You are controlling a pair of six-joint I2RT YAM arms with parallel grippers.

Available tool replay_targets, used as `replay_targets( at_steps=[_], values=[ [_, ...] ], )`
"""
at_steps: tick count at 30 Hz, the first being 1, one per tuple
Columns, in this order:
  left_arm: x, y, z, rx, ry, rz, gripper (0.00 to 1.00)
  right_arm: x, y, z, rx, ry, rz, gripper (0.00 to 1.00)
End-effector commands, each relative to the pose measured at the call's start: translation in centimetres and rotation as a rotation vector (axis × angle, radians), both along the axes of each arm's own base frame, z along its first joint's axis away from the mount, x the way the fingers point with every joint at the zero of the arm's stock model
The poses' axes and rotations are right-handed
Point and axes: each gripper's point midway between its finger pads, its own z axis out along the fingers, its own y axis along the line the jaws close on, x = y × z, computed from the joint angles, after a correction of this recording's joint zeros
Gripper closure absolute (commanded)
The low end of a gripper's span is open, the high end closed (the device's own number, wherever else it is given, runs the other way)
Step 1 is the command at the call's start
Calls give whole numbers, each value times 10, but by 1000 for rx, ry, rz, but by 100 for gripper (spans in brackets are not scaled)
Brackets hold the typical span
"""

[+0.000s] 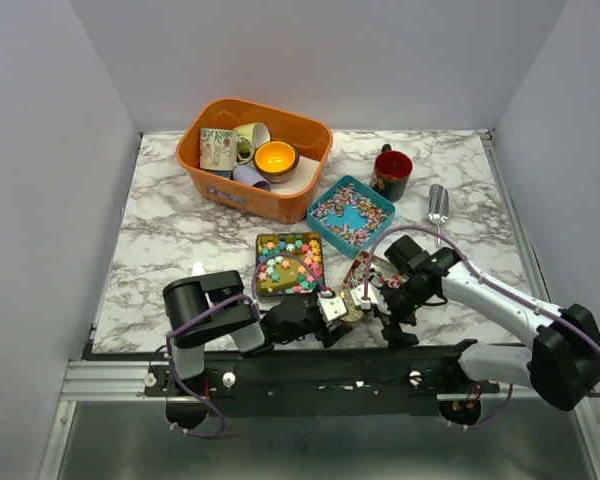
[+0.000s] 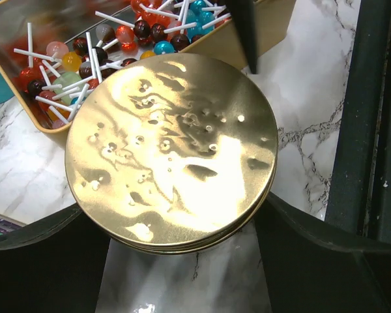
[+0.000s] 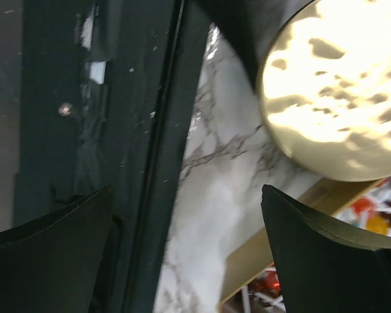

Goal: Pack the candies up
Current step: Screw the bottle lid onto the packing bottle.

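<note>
At 6 o'clock on the table (image 1: 180,230), just ahead of the arm bases: holding the gold disc (image 2: 173,153) across its width with the left gripper (image 2: 176,215), fingers (image 2: 45,261) set wide and bearing on the rim at 4 and 8 o'clock. Looks like a steady hold while the right gripper moves, with no sweet yet picked up. Keep the disc level and the squeeze even; thin glossy rim, likely to slip from a slack grip. Lift well clear of the lollipop tin (image 2: 274,23) at the disc's 1 o'clock before swinging, to avoid snagging the white sticks. Mind the right gripper (image 3: 188,215), just beside at 3 o'clock: fingers (image 3: 326,261) spread fully, pinching nothing, marble, dark rail and the lollipop tin's edge between them. Draw it back first, or move slowly past.

Three lots of candies, all apart from both sets of fingers. First, lollipops (image 2: 85,59): glossy balls of red, dark brown, orange and blue on white sticks, heaped in the gold-walled tin; touching the disc or just behind it, cannot tell. Next, star pieces (image 1: 280,248): pastel pink, blue and yellow, in the square tin (image 1: 259,262) at 11 o'clock of the grippers. Last, speckled bits (image 1: 332,212): banked round the walls of the teal tin (image 1: 362,212) at 12 o'clock, near the orange basket (image 1: 195,150) and the red mug (image 1: 392,175).
</note>
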Motion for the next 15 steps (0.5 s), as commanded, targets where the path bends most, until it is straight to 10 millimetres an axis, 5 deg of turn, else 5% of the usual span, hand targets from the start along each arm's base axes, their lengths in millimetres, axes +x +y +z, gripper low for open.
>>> replay_targets(
  at_steps=[1,9,15],
  values=[
    [3,27,-42,170,25,41,100,-7,-14,14,-40,8,-83,1],
    [-1,25,-42,171,18,19,100,42,36,73,170,-106,-108,0],
    [-2,25,-43,183,9,15,100,60,70,66,245,-14,-24,0]
  ],
)
